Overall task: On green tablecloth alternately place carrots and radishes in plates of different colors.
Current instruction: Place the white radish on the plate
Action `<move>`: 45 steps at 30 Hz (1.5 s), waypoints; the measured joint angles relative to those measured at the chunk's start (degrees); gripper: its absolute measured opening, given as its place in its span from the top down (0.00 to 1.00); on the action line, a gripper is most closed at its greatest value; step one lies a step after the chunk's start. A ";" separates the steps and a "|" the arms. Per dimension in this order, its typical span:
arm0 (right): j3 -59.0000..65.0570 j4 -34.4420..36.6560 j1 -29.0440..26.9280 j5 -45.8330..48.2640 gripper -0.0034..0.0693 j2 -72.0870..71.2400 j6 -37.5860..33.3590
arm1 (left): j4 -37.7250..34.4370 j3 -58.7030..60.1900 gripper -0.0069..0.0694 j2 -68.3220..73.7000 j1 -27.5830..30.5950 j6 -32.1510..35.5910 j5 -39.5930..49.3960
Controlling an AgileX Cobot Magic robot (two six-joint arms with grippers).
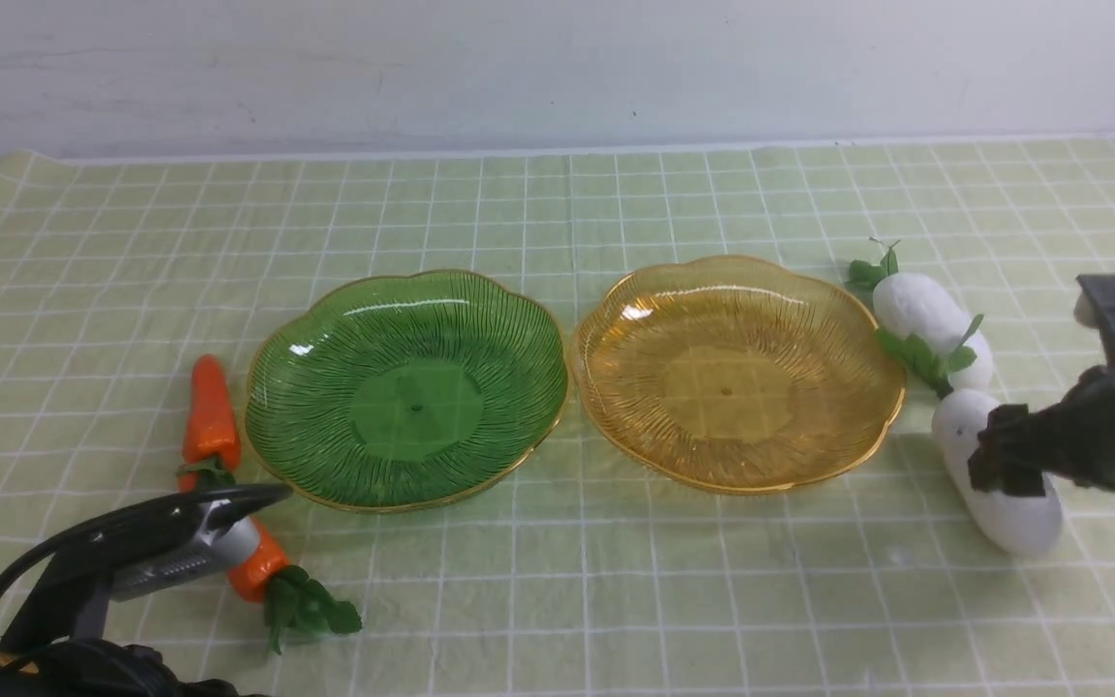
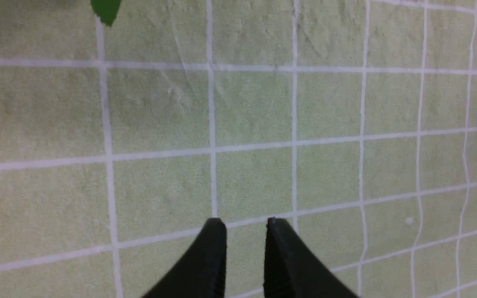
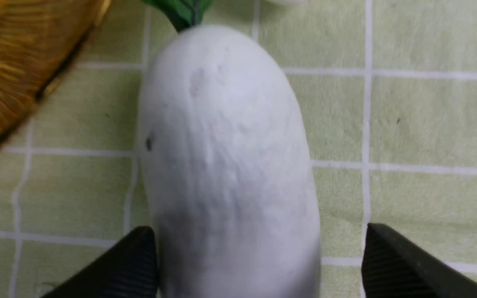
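Observation:
On the green tablecloth (image 1: 557, 600) the green plate (image 1: 407, 387) and the amber plate (image 1: 737, 373) lie side by side, both empty. One carrot (image 1: 209, 411) lies left of the green plate. The second carrot (image 1: 262, 566) lies nearer, partly under my left arm (image 1: 132, 552). Two radishes lie right of the amber plate, one farther (image 1: 925, 310) and one nearer (image 1: 1012, 513). My right gripper (image 3: 259, 236) is open and low over the nearer radish (image 3: 226, 157), one finger on each side. My left gripper (image 2: 245, 223) is partly open and empty over bare cloth (image 2: 263, 124).
A white wall (image 1: 557, 68) runs behind the table's far edge. The amber plate's rim (image 3: 15, 62) lies close beside the nearer radish in the right wrist view. A carrot leaf tip (image 2: 106, 10) shows at the edge of the left wrist view.

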 joint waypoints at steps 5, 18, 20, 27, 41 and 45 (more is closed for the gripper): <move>-0.77 -0.19 0.00 -0.17 0.16 4.06 -0.29 | -0.11 0.00 0.75 0.00 0.00 0.00 -0.16; -6.42 -3.75 0.00 10.57 0.31 5.46 -0.08 | -0.32 0.00 0.75 0.00 0.00 0.00 -2.40; -9.85 -4.54 0.00 19.39 0.31 5.31 0.39 | -0.32 0.00 0.75 0.00 0.00 0.00 -2.40; -15.21 -5.42 0.00 29.07 0.31 0.02 3.40 | -0.32 0.00 0.75 0.00 0.00 0.00 -2.45; -18.09 17.09 3.48 20.67 0.31 -5.73 -9.21 | -0.32 0.00 0.75 0.00 0.00 0.00 -3.05; -18.09 17.97 6.24 15.94 0.31 -3.04 -11.93 | -0.32 0.00 0.75 0.00 0.00 0.00 -3.48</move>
